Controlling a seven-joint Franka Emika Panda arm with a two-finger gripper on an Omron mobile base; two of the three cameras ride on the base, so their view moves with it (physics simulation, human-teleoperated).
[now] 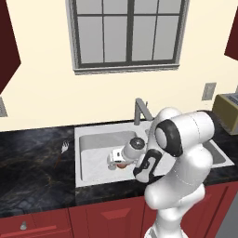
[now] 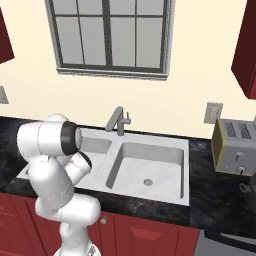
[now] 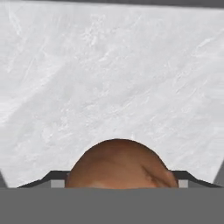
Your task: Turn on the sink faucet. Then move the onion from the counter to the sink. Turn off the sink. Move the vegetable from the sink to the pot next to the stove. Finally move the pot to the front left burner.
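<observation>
My gripper (image 1: 114, 162) reaches down into the left basin of the pale sink (image 1: 93, 135). The tan-orange onion (image 1: 122, 164) lies right under the hand on the basin floor. In the hand view the onion (image 3: 118, 164) sits low between the fingers, whose dark tips (image 3: 220, 176) stand far apart at the picture's edges, and the finger pads press against both its sides. The grey faucet (image 1: 139, 111) (image 2: 118, 122) stands behind the sink (image 2: 150, 165), and I see no water running. The black counter (image 1: 32, 162) flanks the sink.
A grey toaster (image 2: 235, 145) (image 1: 228, 111) stands on the counter to the right. A dark pot (image 2: 250, 190) shows at the right edge, with a cooktop corner (image 2: 225, 239) below it. A small fork-like utensil (image 1: 64, 148) lies left of the sink.
</observation>
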